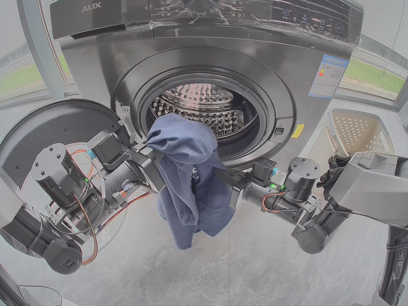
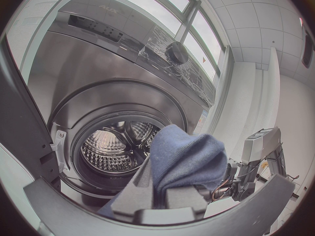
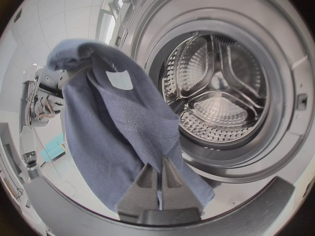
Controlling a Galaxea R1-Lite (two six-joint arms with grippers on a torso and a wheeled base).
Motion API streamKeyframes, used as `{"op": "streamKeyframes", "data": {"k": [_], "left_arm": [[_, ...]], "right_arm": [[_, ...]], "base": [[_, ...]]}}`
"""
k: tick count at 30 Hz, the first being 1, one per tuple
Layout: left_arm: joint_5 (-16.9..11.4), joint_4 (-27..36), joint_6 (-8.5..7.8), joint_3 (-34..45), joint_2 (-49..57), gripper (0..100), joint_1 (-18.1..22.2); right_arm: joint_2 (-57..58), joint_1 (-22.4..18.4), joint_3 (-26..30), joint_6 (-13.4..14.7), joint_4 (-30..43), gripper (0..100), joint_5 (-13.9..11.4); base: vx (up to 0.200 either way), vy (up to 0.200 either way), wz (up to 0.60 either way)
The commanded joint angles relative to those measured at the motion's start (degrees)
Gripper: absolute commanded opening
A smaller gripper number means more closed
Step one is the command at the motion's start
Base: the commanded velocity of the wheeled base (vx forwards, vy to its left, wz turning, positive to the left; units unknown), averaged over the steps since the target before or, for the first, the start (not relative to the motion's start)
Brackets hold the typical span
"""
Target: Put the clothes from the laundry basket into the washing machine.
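Mid-task, prob. the first load. A blue garment point(image 1: 187, 179) hangs in the air right in front of the washing machine point(image 1: 238, 60), held betw. both arms. On the left gripper point(image 1: 154, 154) the jaws are closed tight on the bunched top of the cloth, which drapes over them like a hood. On the right gripper point(image 1: 222, 176) the jaws are pinched almost together on a thin fold lower down. The top of the bunch sits level w/ the mouth of the drum point(image 1: 199, 103), just outside it. The rest trails down past the lower rim. The door point(image 1: 55, 124) stands wide open on the left, so the way in looks free.

Done: garment is out of the laundry basket point(image 1: 361, 128) and up at the opening. No cloth shows in the visible part of the drum, so prob. nothing is loaded yet.

Left: push this piece through the mouth, esp. the hanging tail over the rim, then release w/ both jaws. After that, the basket, which stands beside the machine on the robot's right. A dark cloth point(image 1: 333, 171) shows at its near edge, partly hidden behind the right arm, so at least one more item seems to wait. Can't tell what else lies in there.
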State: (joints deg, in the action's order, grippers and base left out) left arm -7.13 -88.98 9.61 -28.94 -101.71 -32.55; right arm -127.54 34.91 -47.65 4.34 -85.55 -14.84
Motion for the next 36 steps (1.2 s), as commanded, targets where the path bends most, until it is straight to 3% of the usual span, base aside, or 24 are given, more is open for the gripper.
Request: {"op": "streamKeyframes", "data": {"k": [1,12,17,19,20,27,36], "left_arm": [[0.01,-0.14,0.06,0.02,-0.16,0,0.38],[0.01,-0.14,-0.03,1.43,-0.33,0,-0.76],[-0.25,-0.14,-0.03,2.22,-0.51,0,-1.38],[-1.66,-0.14,0.06,2.75,-1.04,0,-1.46],[-2.45,-0.14,0.06,3.19,-1.3,100,-1.46],[-3.42,-0.14,0.68,4.24,-7.01,100,-1.38],[-3.68,-0.23,0.24,2.4,-19.32,100,-1.38]], "right_arm": [[9.15,-3.01,5.47,-1.26,0.91,0,2.79],[18.64,-3.45,8.19,-0.65,2.15,0,11.32],[21.28,-3.36,10.39,0.41,1.79,0,12.2],[22.24,-3.36,11.44,0.67,1.53,0,12.2],[22.6,-3.36,11.71,0.67,1.53,0,12.2],[24.97,-1.87,11.09,0.67,1.44,0,12.2],[26.02,1.03,10.3,0.76,1.62,0,12.73]], "base": [[0.0,0.0,0.0],[0.0,0.0,0.0],[0.0,0.0,0.0],[0.0,0.0,0.0],[0.0,0.0,0.0],[0.0,0.0,0.0],[0.0,0.0,0.0]]}}
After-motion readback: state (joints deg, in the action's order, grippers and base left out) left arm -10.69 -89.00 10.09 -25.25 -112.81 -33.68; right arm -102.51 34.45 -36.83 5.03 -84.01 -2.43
